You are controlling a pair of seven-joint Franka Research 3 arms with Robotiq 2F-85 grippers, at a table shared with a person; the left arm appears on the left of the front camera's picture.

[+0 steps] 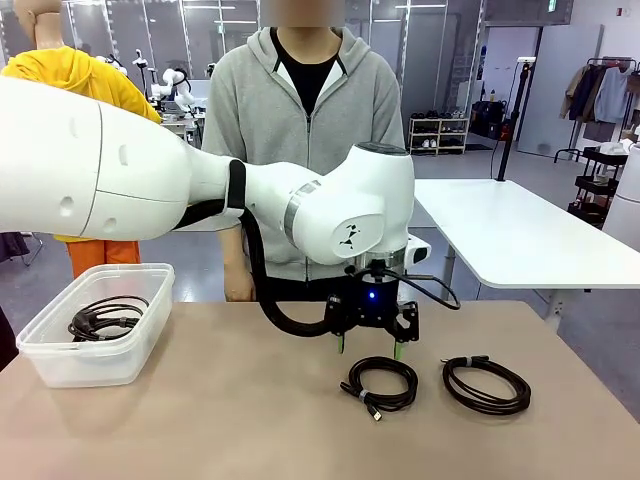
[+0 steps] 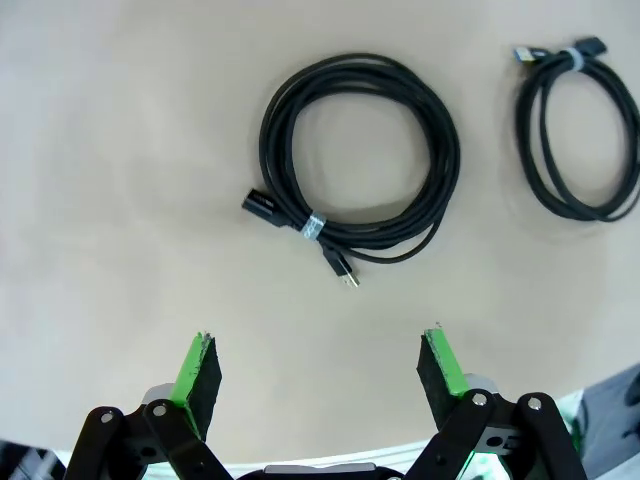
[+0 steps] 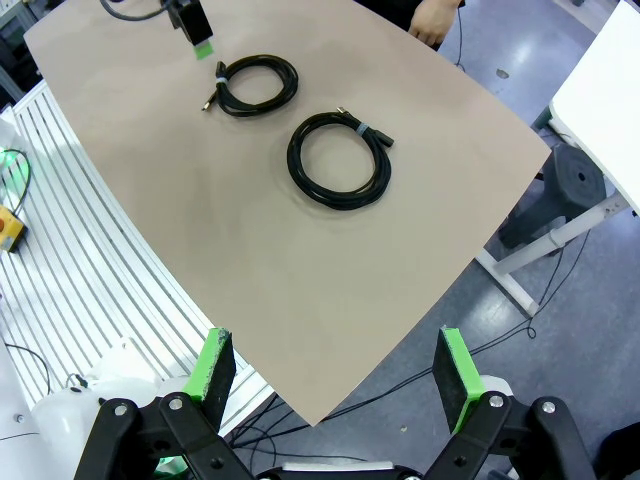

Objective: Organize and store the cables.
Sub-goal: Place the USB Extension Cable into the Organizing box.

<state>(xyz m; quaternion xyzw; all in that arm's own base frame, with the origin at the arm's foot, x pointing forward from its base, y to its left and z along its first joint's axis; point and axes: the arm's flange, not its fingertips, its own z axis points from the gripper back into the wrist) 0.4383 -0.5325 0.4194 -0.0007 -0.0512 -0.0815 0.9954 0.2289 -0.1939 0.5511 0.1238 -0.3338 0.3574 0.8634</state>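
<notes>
Two coiled black cables lie on the tan table (image 1: 200, 420): one (image 1: 380, 383) near the middle, one (image 1: 486, 384) to its right. A third cable (image 1: 108, 317) lies coiled in the clear plastic bin (image 1: 60, 365) at the left. My left gripper (image 1: 371, 347) hangs open just above and behind the middle coil, touching nothing. In the left wrist view the gripper (image 2: 320, 365) stands wide, with the tied coil (image 2: 300, 222) ahead and the other cable (image 2: 532, 150) at the upper right. My right gripper (image 3: 335, 370) is open, high off the table's corner, far from both cables (image 3: 285, 95) (image 3: 300, 170).
A person in a grey hoodie (image 1: 305, 100) stands at the far side, a hand (image 3: 435, 15) at the table's edge. The left arm's thick black hose (image 1: 280, 315) loops behind the gripper. A white table (image 1: 520, 235) stands at the back right.
</notes>
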